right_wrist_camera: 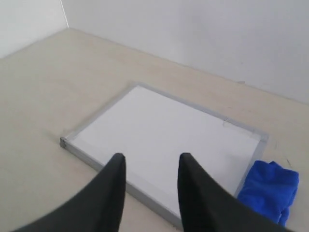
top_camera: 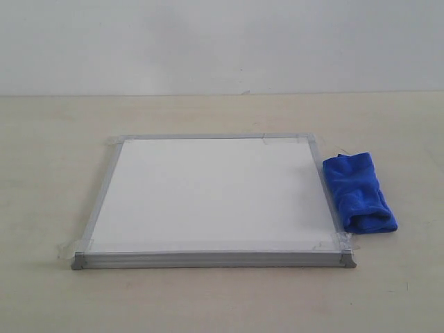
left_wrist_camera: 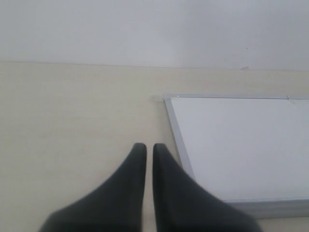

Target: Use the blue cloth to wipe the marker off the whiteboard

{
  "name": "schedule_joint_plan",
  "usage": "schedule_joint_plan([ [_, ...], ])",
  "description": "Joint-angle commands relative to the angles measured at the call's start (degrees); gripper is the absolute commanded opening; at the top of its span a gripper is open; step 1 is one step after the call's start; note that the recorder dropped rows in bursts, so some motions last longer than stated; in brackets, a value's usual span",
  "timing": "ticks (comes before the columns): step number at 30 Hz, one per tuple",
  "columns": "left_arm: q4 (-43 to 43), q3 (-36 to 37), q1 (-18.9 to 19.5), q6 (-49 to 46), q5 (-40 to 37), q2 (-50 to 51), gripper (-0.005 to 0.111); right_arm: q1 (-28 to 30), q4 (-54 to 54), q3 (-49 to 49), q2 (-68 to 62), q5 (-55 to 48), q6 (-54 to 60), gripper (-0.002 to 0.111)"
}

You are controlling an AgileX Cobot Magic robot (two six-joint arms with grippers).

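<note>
The whiteboard (top_camera: 208, 198) lies flat on the table, silver-framed with clear tape at its corners. Its white face shows no red marker line in any view. The blue cloth (top_camera: 359, 191) lies bunched on the table, touching the board's right edge. No arm appears in the exterior view. In the left wrist view my left gripper (left_wrist_camera: 146, 147) is shut and empty, above bare table beside the whiteboard (left_wrist_camera: 241, 145). In the right wrist view my right gripper (right_wrist_camera: 150, 159) is open and empty, high over the whiteboard (right_wrist_camera: 159, 130), with the blue cloth (right_wrist_camera: 268, 191) off to one side.
The pale wooden table (top_camera: 222, 298) runs back to a white wall (top_camera: 222, 41). A second wall meets it at a corner (right_wrist_camera: 63, 14) seen in the right wrist view.
</note>
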State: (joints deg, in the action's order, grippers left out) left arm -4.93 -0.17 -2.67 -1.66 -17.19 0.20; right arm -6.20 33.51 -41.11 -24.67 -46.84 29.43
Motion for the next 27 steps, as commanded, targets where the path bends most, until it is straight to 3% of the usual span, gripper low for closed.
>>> schedule_joint_plan([
  [1, 0.1, 0.2, 0.2, -0.1, 0.4, -0.2, 0.005, -0.1, -1.2, 0.5, 4.5, -2.7, -3.6, 0.022],
  [6, 0.1, 0.2, 0.2, -0.1, 0.4, -0.2, 0.005, -0.1, -2.9, 0.5, 5.2, -10.1, -4.6, 0.000],
  [18, 0.1, 0.2, 0.2, -0.1, 0.4, -0.2, 0.005, -0.1, -2.5, 0.5, 5.2, -9.6, -6.3, 0.000],
  [24, 0.1, 0.2, 0.2, -0.1, 0.4, -0.2, 0.005, 2.1, -5.4, 0.6, 11.7, -2.7, -6.4, 0.000],
  [27, 0.1, 0.2, 0.2, -0.1, 0.4, -0.2, 0.005, 4.2, -5.6, 3.5, 16.6, 8.0, -4.7, 0.000],
])
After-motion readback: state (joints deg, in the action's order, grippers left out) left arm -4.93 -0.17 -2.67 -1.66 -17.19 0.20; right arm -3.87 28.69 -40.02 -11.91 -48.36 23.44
